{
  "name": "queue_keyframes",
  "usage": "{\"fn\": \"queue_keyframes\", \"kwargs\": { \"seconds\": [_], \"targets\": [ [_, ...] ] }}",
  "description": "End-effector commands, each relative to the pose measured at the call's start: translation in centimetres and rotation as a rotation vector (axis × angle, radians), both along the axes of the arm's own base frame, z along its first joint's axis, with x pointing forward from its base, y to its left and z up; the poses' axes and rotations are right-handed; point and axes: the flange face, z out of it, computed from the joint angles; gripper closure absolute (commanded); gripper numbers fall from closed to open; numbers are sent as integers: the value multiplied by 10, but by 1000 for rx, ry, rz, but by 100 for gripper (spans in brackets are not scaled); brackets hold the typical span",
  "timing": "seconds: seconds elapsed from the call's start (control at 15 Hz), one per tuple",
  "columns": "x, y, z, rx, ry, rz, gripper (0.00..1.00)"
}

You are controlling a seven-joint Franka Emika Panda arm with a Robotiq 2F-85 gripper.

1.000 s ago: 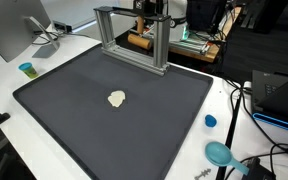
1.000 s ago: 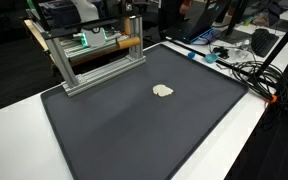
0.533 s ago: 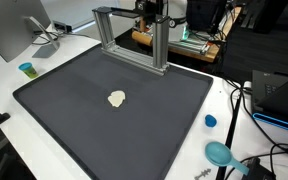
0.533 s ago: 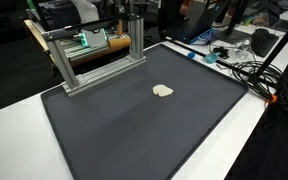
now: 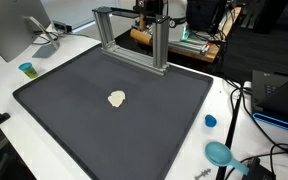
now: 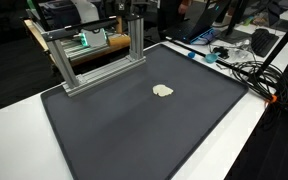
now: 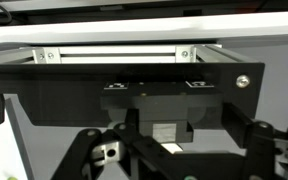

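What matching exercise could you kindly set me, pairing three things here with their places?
Things:
1. cream lump
2. aluminium frame
3. small blue cup

Places:
A. on the white table, near the monitor
B. in the middle of the dark mat
C. standing along the mat's edge

Pairs: 1-B; 2-C; 3-A.
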Motion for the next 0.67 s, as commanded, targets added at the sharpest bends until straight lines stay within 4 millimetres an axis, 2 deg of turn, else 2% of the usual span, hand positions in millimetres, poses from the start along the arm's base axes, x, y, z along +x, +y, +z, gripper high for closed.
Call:
{"fn": "queue_keyframes", "kwargs": {
  "seconds": [0.0, 0.27, 0.47, 0.6],
  "targets": [
    [-18, 5, 17, -1, 1, 12, 0],
    [-21, 5, 23, -12, 9, 24, 0],
    [-43, 8, 40, -75, -3, 10, 0],
    [-62, 17, 58, -168, -49, 50, 0]
  ]
}}
